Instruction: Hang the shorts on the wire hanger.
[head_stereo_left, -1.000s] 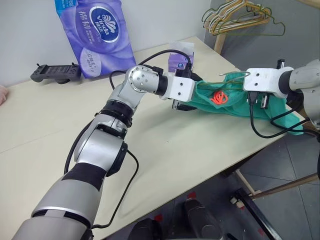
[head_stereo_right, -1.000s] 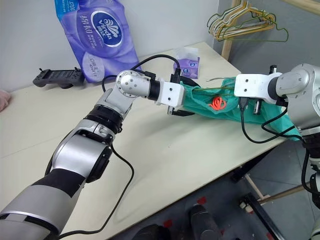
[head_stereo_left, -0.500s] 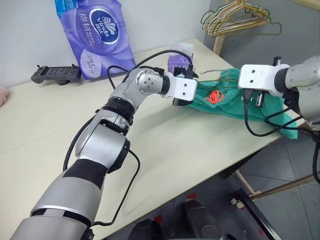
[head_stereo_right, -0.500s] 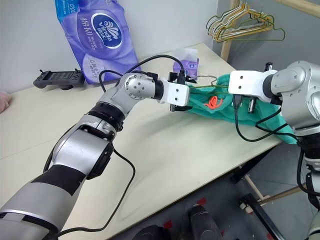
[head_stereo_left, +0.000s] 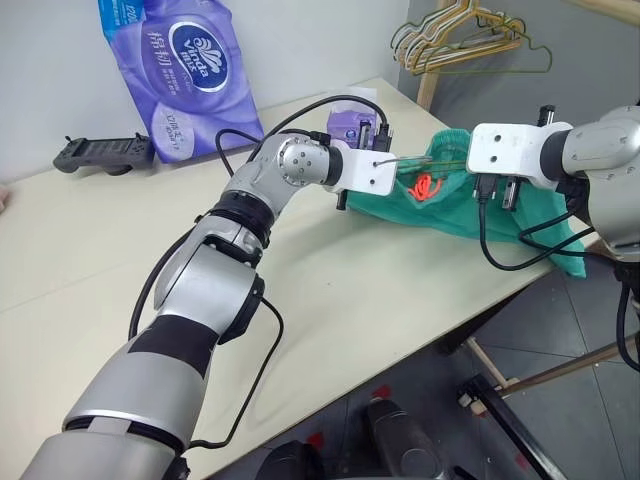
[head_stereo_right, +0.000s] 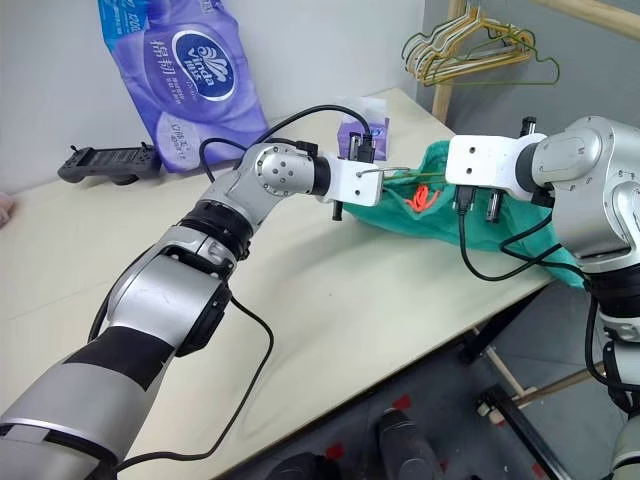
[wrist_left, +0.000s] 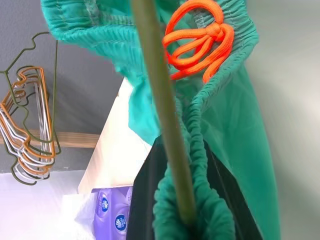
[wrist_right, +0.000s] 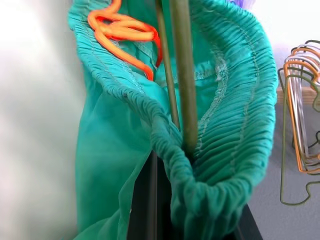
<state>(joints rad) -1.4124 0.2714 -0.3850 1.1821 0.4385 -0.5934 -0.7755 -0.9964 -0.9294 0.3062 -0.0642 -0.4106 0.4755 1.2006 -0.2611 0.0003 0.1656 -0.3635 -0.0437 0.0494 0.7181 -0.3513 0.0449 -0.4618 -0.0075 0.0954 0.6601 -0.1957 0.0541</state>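
Head views: the shorts (head_stereo_left: 450, 195) lie bunched at the tabletop's (head_stereo_left: 330, 300) 2 o'clock corner, one leg spilling over the edge, orange drawstring (head_stereo_left: 424, 186) uppermost. The wire hanger (head_stereo_right: 400, 174) runs across the waistband between the two arms. A purple tissue pack (head_stereo_left: 175, 75) stands at 11 o'clock, a black controller (head_stereo_left: 95, 152) at 10 o'clock, a small purple tissue box (head_stereo_right: 350, 130) just behind the left wrist. Spare hangers (head_stereo_right: 465, 45) hang on a wooden rail at 1 o'clock (well apart from the work). Left wrist view: left gripper (wrist_left: 182, 210) fingers clamped on waistband and hanger wire together. Right wrist view: right gripper (wrist_right: 185, 205) fingers closed on the gathered waistband, the wire passing into the same grip.
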